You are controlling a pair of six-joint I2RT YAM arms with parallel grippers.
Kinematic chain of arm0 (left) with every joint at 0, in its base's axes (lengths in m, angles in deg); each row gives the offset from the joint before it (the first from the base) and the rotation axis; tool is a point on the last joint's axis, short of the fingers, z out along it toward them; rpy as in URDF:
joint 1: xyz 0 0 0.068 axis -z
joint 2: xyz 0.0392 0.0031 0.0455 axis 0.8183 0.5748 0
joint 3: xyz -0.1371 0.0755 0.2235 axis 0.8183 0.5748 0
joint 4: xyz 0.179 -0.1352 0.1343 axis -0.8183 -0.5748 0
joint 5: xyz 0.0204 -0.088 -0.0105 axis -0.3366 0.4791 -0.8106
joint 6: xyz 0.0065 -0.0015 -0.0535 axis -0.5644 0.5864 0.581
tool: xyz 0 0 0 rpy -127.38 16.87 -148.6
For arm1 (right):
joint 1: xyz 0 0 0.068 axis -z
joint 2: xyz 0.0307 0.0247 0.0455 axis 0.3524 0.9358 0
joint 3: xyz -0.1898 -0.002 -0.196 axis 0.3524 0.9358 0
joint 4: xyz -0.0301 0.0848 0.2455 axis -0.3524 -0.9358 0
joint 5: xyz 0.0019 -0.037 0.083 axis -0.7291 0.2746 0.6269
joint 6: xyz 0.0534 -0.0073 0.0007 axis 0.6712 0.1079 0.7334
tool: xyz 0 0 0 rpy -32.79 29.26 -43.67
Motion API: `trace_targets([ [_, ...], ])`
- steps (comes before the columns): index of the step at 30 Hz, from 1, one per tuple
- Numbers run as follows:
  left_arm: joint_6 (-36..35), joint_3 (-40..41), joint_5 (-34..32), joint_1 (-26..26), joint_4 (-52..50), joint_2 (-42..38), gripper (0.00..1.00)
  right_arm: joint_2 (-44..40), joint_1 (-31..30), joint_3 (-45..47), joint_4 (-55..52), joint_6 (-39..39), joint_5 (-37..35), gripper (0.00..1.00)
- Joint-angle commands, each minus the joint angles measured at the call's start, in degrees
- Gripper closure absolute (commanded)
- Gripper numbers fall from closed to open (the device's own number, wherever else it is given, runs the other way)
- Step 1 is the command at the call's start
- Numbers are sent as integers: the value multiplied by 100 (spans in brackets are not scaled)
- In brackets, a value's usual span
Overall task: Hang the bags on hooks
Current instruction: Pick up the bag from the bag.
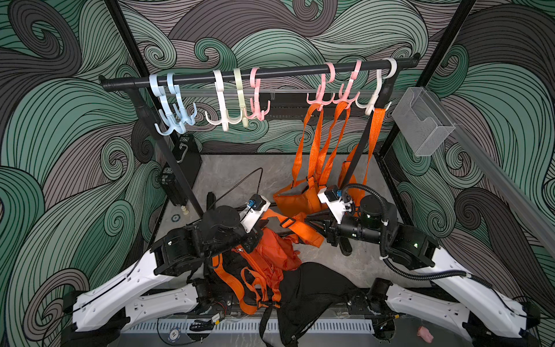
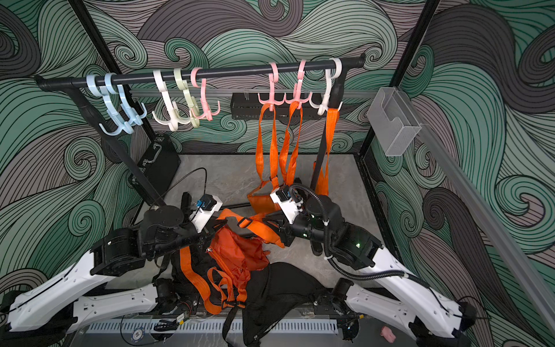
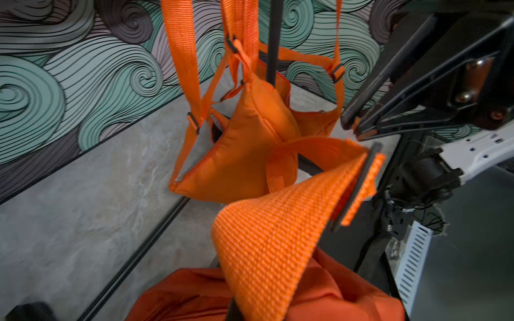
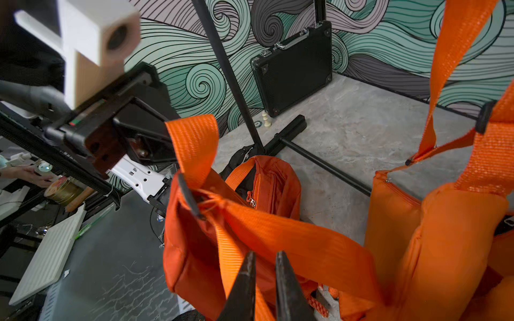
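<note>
The left hand is clamped on the strap of the orange bag, which is slumped on the desk between the arms. The right hand is held narrowly parted at the same strap, apparently without a grip. The loop is best lifted taut and spread open before a free pink hook is approached, clear of the hung bags.

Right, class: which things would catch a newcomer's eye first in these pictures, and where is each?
Bright orange bags hang from hooks at the right end of the black rail, against swirling green wallpaper. Lower down, at the centre, a loose orange bag sits crumpled, its strap pinched in the left gripper.
</note>
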State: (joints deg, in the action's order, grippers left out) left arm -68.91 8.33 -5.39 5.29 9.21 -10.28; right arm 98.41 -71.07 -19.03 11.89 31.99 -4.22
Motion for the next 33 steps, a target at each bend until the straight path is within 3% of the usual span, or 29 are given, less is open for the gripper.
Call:
trace_targets([
  [1, -133, -508, -713, 4, -750, -157, 100, 109, 25, 216, 428, 147, 343, 77],
  [6, -78, -463, -650, 0, -912, -154, 100, 574, 17, 531, 1228, 308, 1163, 53],
  [9, -73, -349, -893, 0, -1023, -265, 100, 836, -79, 616, 1127, 40, 1176, 46],
  [15, -82, -259, -1476, -7, -1259, -494, 100, 941, -281, 1112, 1112, -375, 784, 43],
  [22, -156, -180, -1741, -61, -1366, -487, 100, 1354, -784, 917, 926, -816, 389, 40],
  [33, -165, -74, -1690, -94, -1371, -632, 100, 1762, -1232, 959, 1972, -1366, -1602, 36],
])
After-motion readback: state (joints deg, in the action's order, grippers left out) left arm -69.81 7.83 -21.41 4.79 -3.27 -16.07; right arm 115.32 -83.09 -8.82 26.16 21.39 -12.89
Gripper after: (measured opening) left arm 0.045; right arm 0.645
